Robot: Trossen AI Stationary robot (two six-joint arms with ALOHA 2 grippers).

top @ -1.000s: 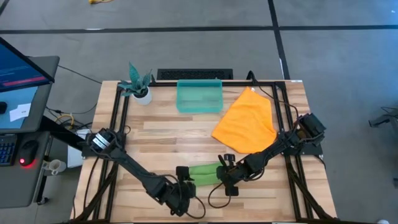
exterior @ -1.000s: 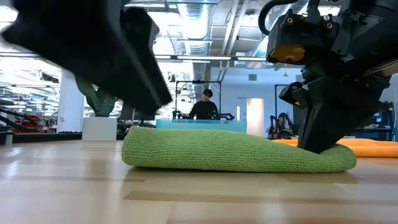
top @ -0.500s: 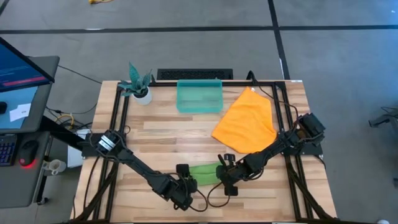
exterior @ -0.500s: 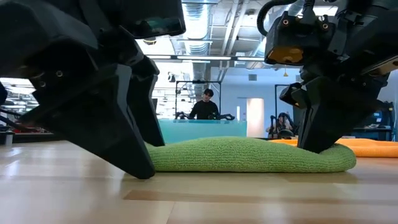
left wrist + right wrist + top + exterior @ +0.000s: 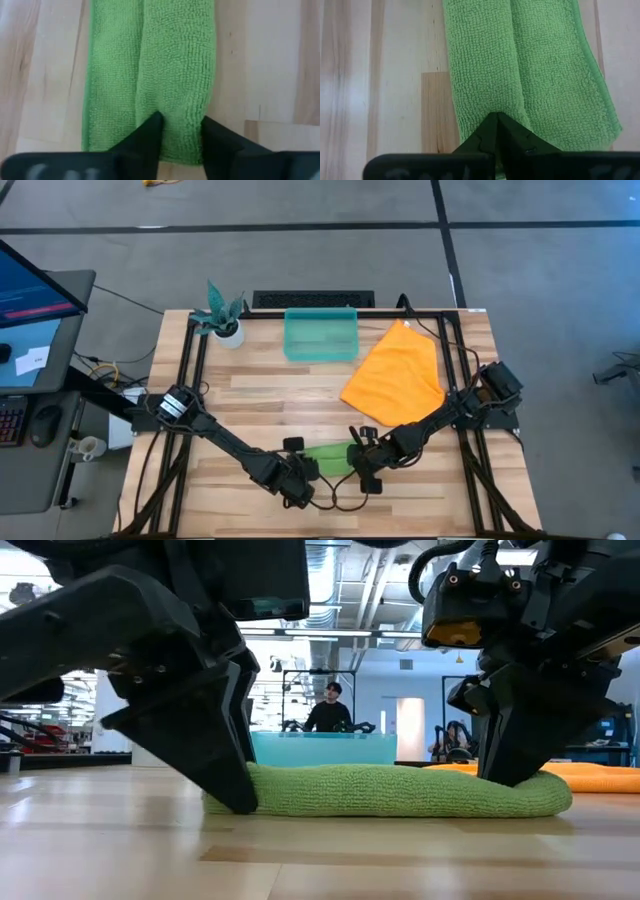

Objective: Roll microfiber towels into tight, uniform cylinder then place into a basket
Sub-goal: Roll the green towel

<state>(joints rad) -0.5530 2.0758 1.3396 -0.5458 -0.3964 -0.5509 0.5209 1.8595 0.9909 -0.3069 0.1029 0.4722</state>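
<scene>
The lime green towel (image 5: 328, 457) lies near the table's front edge as a long, loose roll, flat on the wood (image 5: 400, 790). My left gripper (image 5: 303, 473) is down at its left end, fingers closing around the cloth (image 5: 181, 122). My right gripper (image 5: 360, 463) is down at its right end, shut on the cloth (image 5: 496, 116). The orange towel (image 5: 395, 375) lies spread flat at the back right. The teal basket (image 5: 320, 333) stands at the far edge. My left gripper is closing on the upper ridge of the roll at its left end (image 5: 180, 107) between its two fingers. The fingers slant down from the table's left, along the roll. The towel rests on the table. My right gripper has its fingertips nearly together on the crease at the roll's right end (image 5: 495, 102). It slants down from the table's right, along the roll. The cloth is dented under it (image 5: 520, 790) and lies on the table.
A white pot with a teal plant (image 5: 222, 318) stands at the far left corner. A black frame rail (image 5: 190, 360) runs along each side of the table. Bare wood lies between the basket and the green towel.
My left gripper has come down onto the green towel's left end, which it now covers. My right gripper has stayed at the right end. The towel has stayed on the table.
</scene>
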